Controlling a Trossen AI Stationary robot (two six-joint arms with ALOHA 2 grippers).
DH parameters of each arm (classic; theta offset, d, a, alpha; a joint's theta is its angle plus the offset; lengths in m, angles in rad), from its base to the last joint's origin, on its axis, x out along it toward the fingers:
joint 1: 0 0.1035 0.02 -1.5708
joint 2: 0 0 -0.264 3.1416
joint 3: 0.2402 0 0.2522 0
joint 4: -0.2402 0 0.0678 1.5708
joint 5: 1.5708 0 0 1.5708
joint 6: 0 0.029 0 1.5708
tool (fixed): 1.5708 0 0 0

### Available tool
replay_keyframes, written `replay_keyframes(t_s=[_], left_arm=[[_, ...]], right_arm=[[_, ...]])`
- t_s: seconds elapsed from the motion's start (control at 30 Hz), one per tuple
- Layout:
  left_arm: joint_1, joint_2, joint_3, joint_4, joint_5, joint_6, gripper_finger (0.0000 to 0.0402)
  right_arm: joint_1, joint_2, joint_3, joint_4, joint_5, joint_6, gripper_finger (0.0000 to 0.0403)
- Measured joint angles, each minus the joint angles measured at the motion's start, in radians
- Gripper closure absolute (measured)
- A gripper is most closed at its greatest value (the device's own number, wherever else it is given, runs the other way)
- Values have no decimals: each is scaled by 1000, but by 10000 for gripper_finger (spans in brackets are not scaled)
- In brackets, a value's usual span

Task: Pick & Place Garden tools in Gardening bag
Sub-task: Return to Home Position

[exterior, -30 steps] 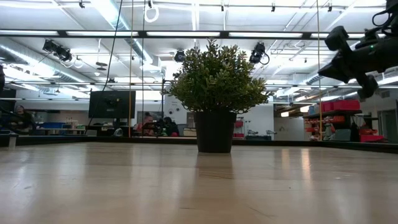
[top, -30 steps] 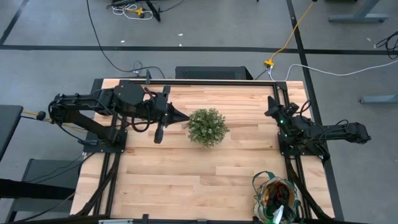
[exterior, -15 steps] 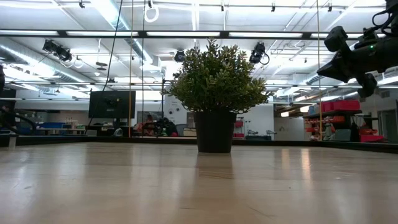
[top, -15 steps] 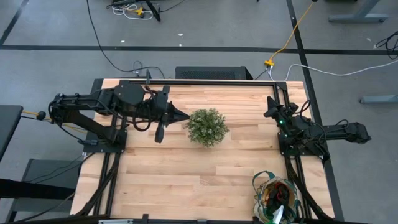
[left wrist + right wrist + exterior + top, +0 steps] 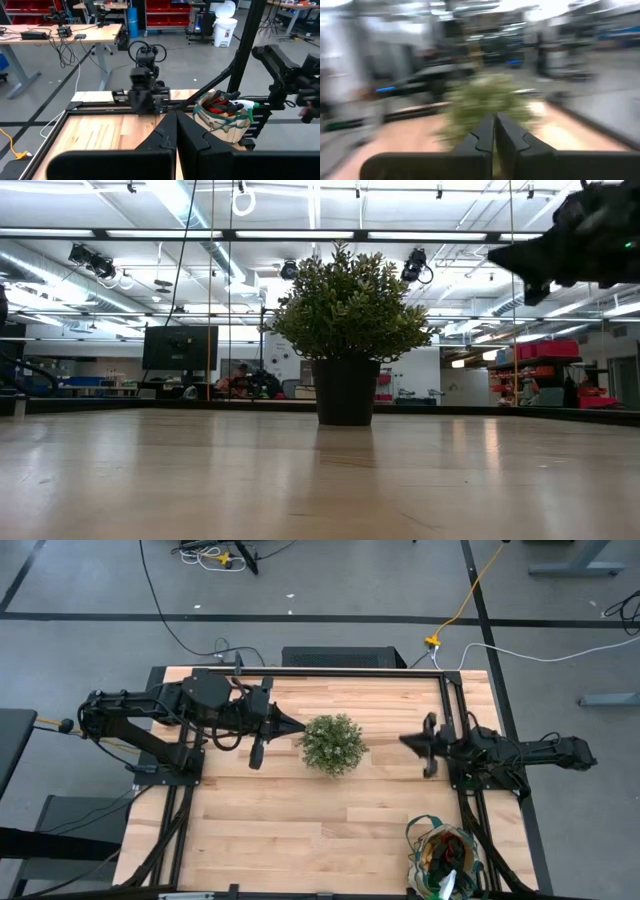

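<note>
Though apart, left fingers (image 5: pixel 285 726), right fingers (image 5: pixel 412 742) toward plant (image 5: pixel 333 744)

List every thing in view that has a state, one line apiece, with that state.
Plant: upright in its dark pot, mid-table, nothing touching it.
Gardening bag: upright, open at the top, at a table corner on the right arm's side.
Garden tools: inside the bag, ends sticking up.
Left gripper: jaws shut, empty, pointed at the plant.
Right gripper: jaws shut, empty, above the table, pointed at the plant.

Grey floor (image 5: pixel 330 580), red shelving (image 5: pixel 170 11), ceiling strip lights (image 5: pixel 185 198)
</note>
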Motion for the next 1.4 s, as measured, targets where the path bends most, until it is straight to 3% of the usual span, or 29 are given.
replay_keyframes(t_s=[0.07, 0.13, 0.53, 0.97, 1.23, 1.4], left_arm=[[6, 0, 0, 1, 1, 0, 398], [13, 0, 0, 1, 0, -1, 398], [24, 0, 0, 1, -4, -20, 399], [24, 0, 0, 0, -19, -29, 399], [24, 0, 0, 0, -19, -27, 399], [24, 0, 0, 0, -19, -28, 399]], right_arm=[[0, 0, 0, 0, -153, 17, 385], [0, 0, 0, -4, -228, 52, 385], [-1, -78, 0, -1, -221, 78, 385], [0, -145, 1, -176, -126, -35, 385], [-1, -145, 1, -233, -236, -53, 385], [0, -144, 1, -260, -241, -52, 385]])
